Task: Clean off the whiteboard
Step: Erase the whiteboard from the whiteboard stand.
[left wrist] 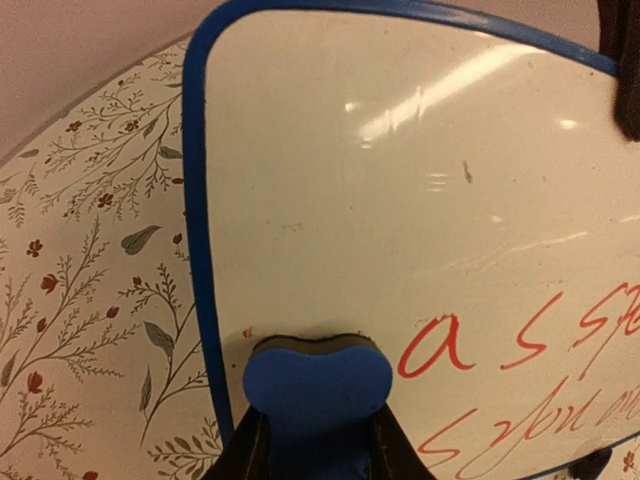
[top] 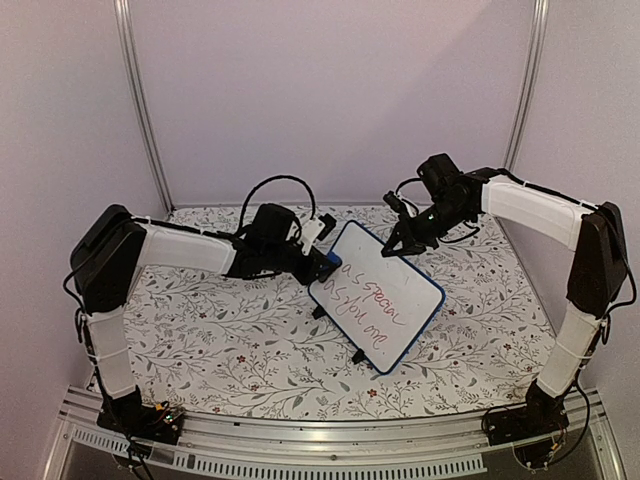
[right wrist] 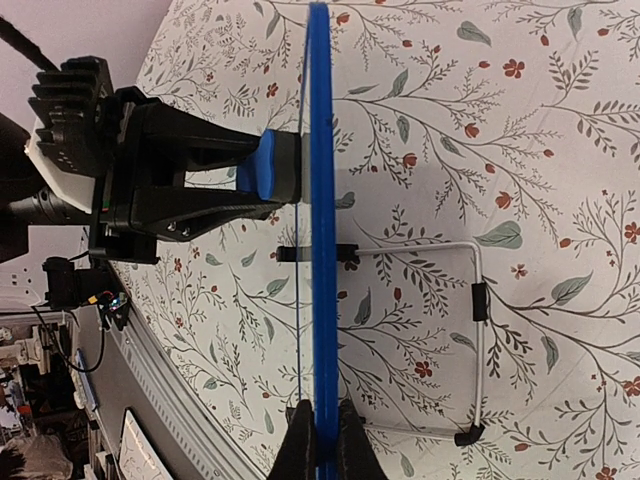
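The whiteboard (top: 378, 293) has a dark blue frame and stands tilted at mid-table, with red handwriting on its lower half. My left gripper (top: 322, 258) is shut on a small blue eraser (left wrist: 318, 385), whose dark felt face presses against the board (left wrist: 400, 200) near its left edge, just left of the red letters. My right gripper (top: 402, 243) is shut on the board's top edge; in the right wrist view the blue frame (right wrist: 320, 200) runs edge-on between my fingers (right wrist: 322, 450). The upper half of the board is white.
A floral-patterned cloth (top: 200, 330) covers the table. The board's wire stand (right wrist: 478, 330) with black feet rests on the cloth behind it. White walls enclose the back and sides, and a metal rail (top: 330, 440) runs along the near edge.
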Tool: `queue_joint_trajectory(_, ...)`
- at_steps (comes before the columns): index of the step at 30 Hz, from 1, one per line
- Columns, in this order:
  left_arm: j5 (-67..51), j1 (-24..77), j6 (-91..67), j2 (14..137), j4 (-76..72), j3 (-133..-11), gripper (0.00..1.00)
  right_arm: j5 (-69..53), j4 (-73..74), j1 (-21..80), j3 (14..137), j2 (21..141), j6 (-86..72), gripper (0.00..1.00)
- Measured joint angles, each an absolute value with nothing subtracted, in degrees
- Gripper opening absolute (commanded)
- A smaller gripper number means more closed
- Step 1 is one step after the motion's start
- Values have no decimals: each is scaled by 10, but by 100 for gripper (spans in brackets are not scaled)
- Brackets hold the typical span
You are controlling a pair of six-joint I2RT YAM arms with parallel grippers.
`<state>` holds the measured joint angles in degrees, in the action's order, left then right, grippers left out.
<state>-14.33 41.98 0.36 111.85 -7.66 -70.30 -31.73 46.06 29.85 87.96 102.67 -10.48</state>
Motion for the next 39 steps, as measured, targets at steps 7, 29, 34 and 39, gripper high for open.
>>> queue_joint_trajectory(7,-143,420,-3,1112,-89,-674,0,-318,462,298,882,1029,-105,0)
queue_joint_trajectory(29,-128,426,-12,1103,-60,-714,0,-321,460,300,884,1032,-102,0)
queue_joint_trajectory(34,-127,419,-16,1111,-61,-768,0,-321,459,301,884,1032,-102,0)
queue_joint_trajectory(39,-134,415,-28,1117,-57,-753,0,-321,459,301,884,1032,-102,0)
